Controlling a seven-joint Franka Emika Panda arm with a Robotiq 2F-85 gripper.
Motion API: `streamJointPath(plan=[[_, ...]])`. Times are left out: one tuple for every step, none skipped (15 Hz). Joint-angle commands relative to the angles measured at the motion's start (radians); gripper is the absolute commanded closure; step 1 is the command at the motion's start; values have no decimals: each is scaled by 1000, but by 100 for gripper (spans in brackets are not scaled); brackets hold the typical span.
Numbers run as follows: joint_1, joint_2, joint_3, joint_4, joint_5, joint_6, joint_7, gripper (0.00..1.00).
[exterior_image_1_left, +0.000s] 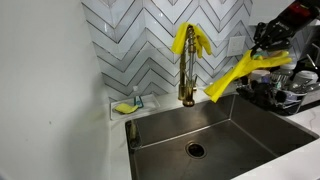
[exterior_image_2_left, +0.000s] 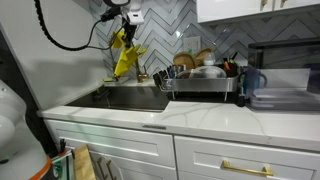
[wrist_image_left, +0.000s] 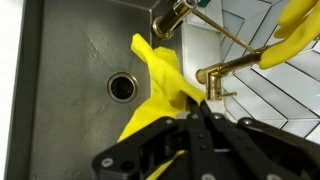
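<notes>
We see the gripper (exterior_image_1_left: 268, 47) clamped tight on a yellow glove (exterior_image_1_left: 233, 76) above the sink (exterior_image_1_left: 250, 135). The glove hangs slantwise, its long axis running from the jaws down toward the faucet (exterior_image_1_left: 187, 82), free end lowest (a second glove (exterior_image_1_left: 190, 40) drapes the spout).

We see even, fairly bright indoor light in both exterior views, falling from above onto the white counter (exterior_image_2_left: 210, 118) and the tiles (exterior_image_1_left: 130, 40), which show faint glare. The steel sink (exterior_image_1_left: 240, 125) gleams softly and is darker under its near wall. In the wrist view we find the yellow glove (wrist_image_left: 160, 75) vivid and sharp, while the gripper (wrist_image_left: 200, 112), close to the lens, is dark and slightly blurred. All the pictures are small and coarse in detail
</notes>
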Motion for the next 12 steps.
streamJointPath(plan=[[-11, -1, 9, 4, 1, -5, 0, 98], [-11, -1, 9, 4, 1, -5, 0, 98], [-11, -1, 9, 4, 1, -5, 0, 100], [-9, -4, 11, 15, -7, -15, -2, 100], [-6, -12, 12, 29, -14, -33, -6, 100], [-5, -18, 15, 40, -22, -44, -8, 100], [-2, -26, 18, 54, -30, -63, -12, 100], [-1, -33, 21, 71, -37, -88, -9, 100], [1, -41, 25, 89, -45, -118, -6, 100], [1, -48, 28, 106, -53, -147, -3, 100], [-1, -58, 30, 125, -65, -178, 2, 100], [-3, -68, 32, 144, -76, -204, 5, 100]])
